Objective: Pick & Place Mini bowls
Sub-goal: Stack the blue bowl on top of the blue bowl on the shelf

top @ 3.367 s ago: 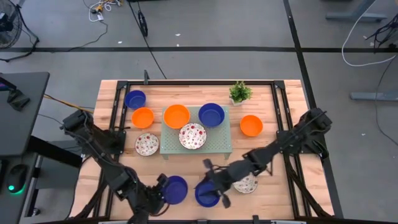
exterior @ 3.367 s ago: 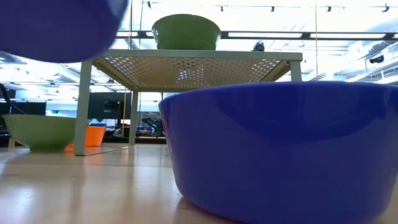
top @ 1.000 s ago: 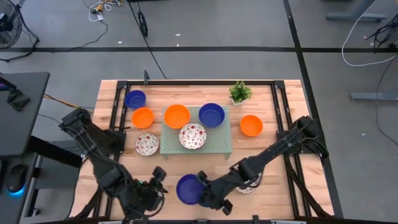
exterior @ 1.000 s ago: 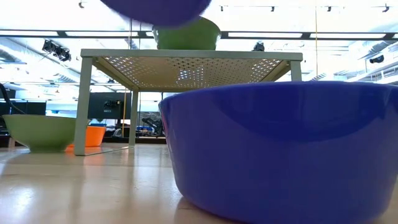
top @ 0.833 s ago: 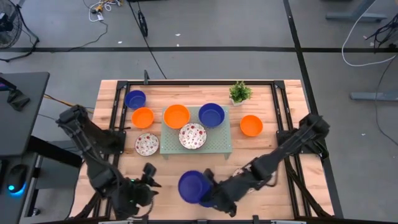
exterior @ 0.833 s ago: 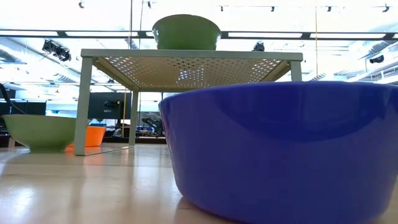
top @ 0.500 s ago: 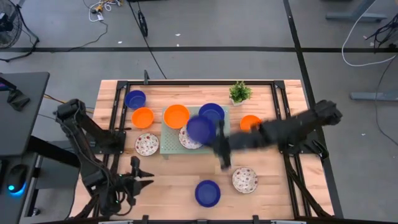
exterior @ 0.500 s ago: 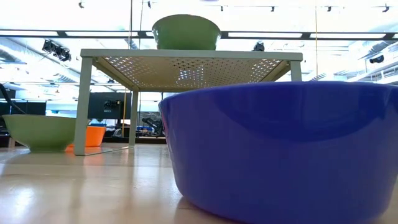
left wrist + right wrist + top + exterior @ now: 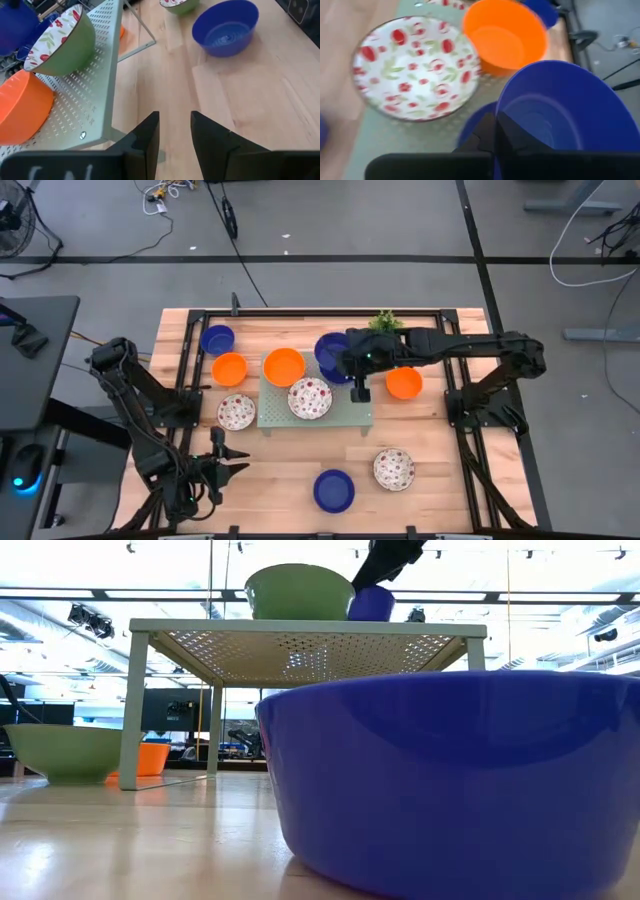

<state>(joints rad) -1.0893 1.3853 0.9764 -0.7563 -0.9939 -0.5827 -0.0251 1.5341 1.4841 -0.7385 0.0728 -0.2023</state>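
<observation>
The right gripper (image 9: 492,131), clamped on the dark blue bowl's (image 9: 560,112) rim, suits this stiff, likely slippery bowl (left gripper (image 9: 175,131) parted, empty).

bench (image 9: 300,460): pale wood planks, matt, smooth | pale green perforated tray (image 9: 80,120): matt metal-looking sheet | dark blue round bowl (image 9: 226,27): glossy, smooth | orange round bowl (image 9: 505,35): smooth, slight sheen

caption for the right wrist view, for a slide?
Right gripper carries a blue bowl above the tray's blue bowl.
</observation>
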